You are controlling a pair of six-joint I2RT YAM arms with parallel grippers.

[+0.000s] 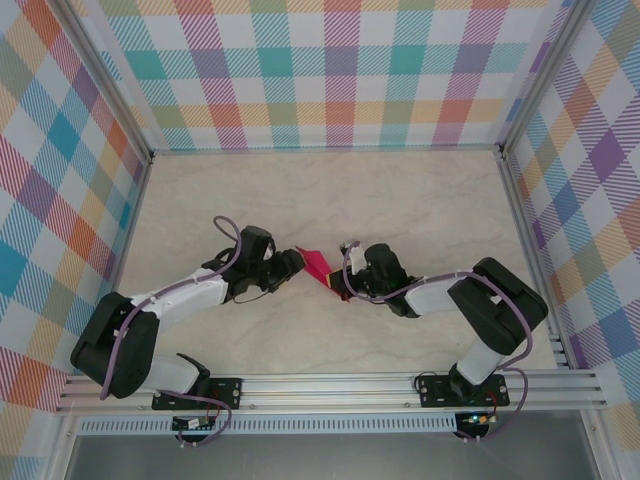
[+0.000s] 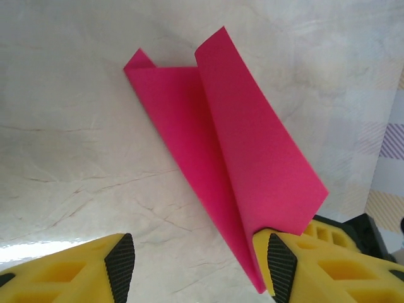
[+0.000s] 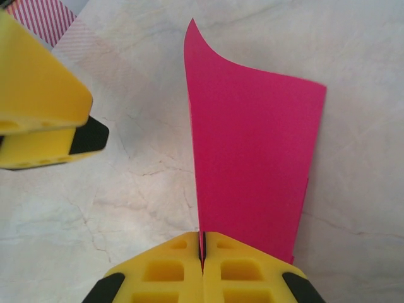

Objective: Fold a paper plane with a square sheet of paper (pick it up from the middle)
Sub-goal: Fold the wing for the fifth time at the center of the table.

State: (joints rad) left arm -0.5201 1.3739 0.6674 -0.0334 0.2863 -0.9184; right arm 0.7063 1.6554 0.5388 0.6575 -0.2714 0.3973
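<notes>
**Item 1. Paper plane [image 2: 233, 164], count: one.** Magenta-pink, plain, folded into a narrow pointed wedge of layered paper. One broad flap stands up from a long centre crease, and a small corner is turned over at the wide end. It sits between the two end effectors, near the middle of the worktop. Whether its lower layer touches the surface cannot be told.

**Item 2. Right end effector [image 3: 203, 243], count: one.** It has two yellow fingers [image 3: 164, 271], pressed together with the paper plane's edge clamped in the seam between them. The paper rises straight ahead of the fingertips and leans slightly to their right. Its far top corner curls to a point.

**Item 3. Left end effector [image 2: 201, 265], count: one.** It has two yellow fingers with black ribbed pads [image 2: 121, 268], standing well apart with bare worktop between them. The pointed end of the paper plane lies beyond the right-hand finger as this wrist camera sees it, at the right end effector's fingers, which hold the raised flap clear of that finger. The other finger is also clear of the paper. The wide end of the plane lies ahead and slightly to the left of the fingertips.

**Item 4. Arms [image 1: 180, 295], count: two.** Black and white with purple cabling. They reach inward from the near edge so that the end effectors face each other, close together.

**Item 5. Worktop [image 1: 330, 190], count: one.** Pale and marble-patterned.

**Item 6. Walls [image 1: 340, 70], count: three.** Plaid-printed, at the left, back and right.

**Item 7. Rail [image 1: 330, 385], count: one.** Aluminium, carrying both arm bases.
</notes>
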